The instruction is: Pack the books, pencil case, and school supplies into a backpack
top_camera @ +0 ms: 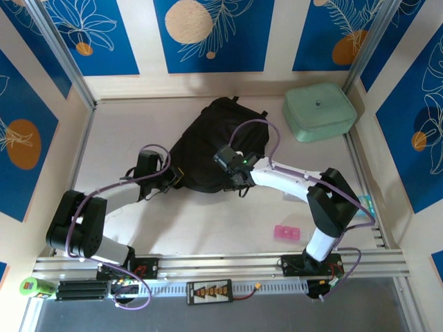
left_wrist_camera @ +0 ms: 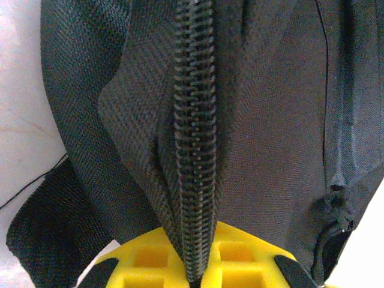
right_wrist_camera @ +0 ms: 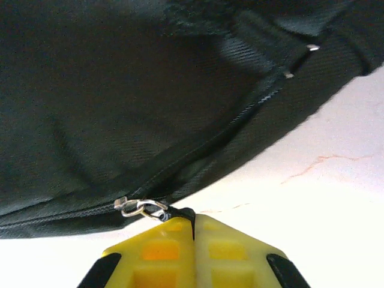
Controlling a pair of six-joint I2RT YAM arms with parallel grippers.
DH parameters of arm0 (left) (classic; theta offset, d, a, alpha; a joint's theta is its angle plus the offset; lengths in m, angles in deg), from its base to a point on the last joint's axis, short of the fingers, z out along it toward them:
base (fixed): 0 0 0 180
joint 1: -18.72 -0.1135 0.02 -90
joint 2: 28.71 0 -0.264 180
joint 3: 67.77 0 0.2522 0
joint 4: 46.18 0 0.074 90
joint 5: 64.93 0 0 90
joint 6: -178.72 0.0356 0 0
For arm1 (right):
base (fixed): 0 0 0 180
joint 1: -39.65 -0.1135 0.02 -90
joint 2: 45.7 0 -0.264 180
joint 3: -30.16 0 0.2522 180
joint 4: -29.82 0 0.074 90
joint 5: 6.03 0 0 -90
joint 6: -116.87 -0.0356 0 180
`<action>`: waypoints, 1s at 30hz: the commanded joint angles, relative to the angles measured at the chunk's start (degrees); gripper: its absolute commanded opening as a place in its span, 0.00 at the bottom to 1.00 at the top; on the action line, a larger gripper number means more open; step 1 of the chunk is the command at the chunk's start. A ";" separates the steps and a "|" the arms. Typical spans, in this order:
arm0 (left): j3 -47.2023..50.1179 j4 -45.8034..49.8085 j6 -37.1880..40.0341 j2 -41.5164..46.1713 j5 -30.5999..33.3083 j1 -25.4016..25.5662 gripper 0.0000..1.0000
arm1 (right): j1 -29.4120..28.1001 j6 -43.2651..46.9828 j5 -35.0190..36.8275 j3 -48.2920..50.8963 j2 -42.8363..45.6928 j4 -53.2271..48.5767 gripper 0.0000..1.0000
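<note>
Two grippers hold the black backpack [top_camera: 204, 138], which lies in the middle of the table [top_camera: 228, 214]. At its left side, the left gripper [left_wrist_camera: 195, 264] is closed on a fabric fold carrying the zip teeth [left_wrist_camera: 192, 120]. At its lower right edge, the right gripper [right_wrist_camera: 193, 225] is closed on the zip pull [right_wrist_camera: 144, 208]. A pink block [top_camera: 287, 232] lies near the right arm's base.

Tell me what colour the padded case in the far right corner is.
The case is mint green, clearest in the top external view.
</note>
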 commanded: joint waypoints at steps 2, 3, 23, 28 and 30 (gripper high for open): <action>-0.79 2.36 2.41 1.33 1.40 -0.08 0.00 | 2.43 0.83 4.18 -2.52 0.40 -3.73 0.00; -0.86 2.61 2.71 1.33 1.17 -0.10 0.00 | 3.02 1.03 4.49 -3.23 -0.14 -3.98 0.00; 4.95 23.94 9.43 18.68 -0.70 6.86 0.03 | 7.48 3.94 -2.08 -5.76 -2.23 -4.84 0.00; 3.84 35.98 13.08 26.65 3.62 7.66 0.39 | 7.70 5.00 -8.40 2.50 5.08 -1.77 0.00; 0.54 40.48 16.34 28.15 6.89 7.66 0.50 | 8.00 5.47 -12.30 4.93 8.02 0.65 0.00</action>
